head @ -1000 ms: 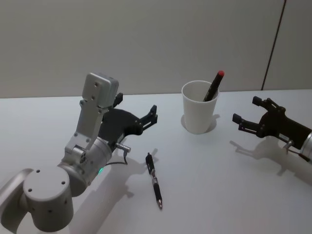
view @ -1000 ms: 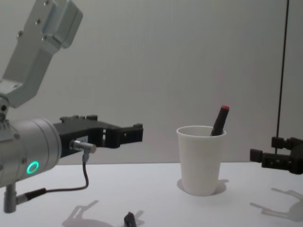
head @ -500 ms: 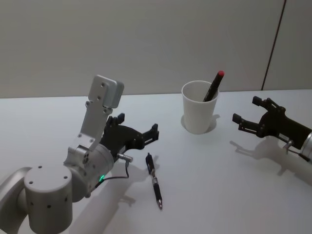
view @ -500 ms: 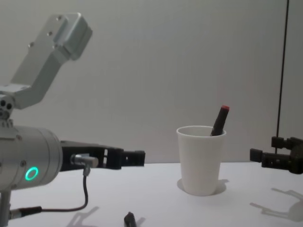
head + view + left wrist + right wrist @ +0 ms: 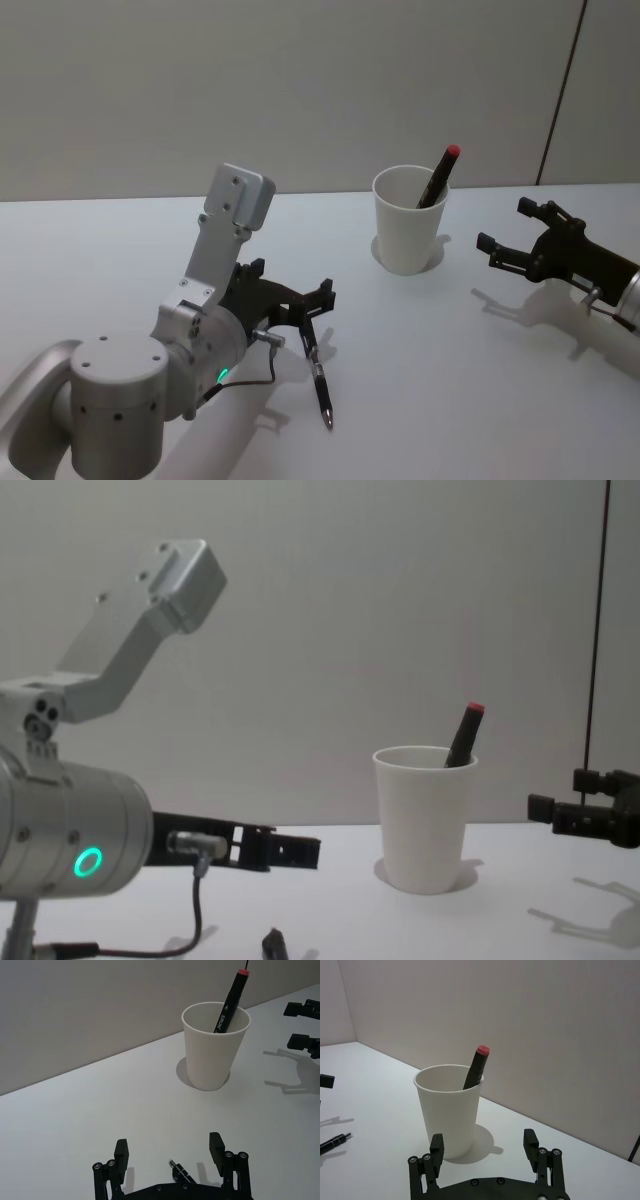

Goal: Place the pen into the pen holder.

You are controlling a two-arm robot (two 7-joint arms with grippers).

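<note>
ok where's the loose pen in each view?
Head: pen lies lower centre, by the left gripper.
Left wrist: its end sits between that gripper's open fingers.
Right wrist: on the table, apart from the pen holder.
Chest: its end at the bottom edge.
Landmark: pen holder.

The pen is lying with its upper end partly hidden behind the left pincer — the left wrist view is cutting off all but its tip, inside the pincer's gap. Beyond the pincer, the pen holder is concealing the red-capped marker's lower half.
</note>
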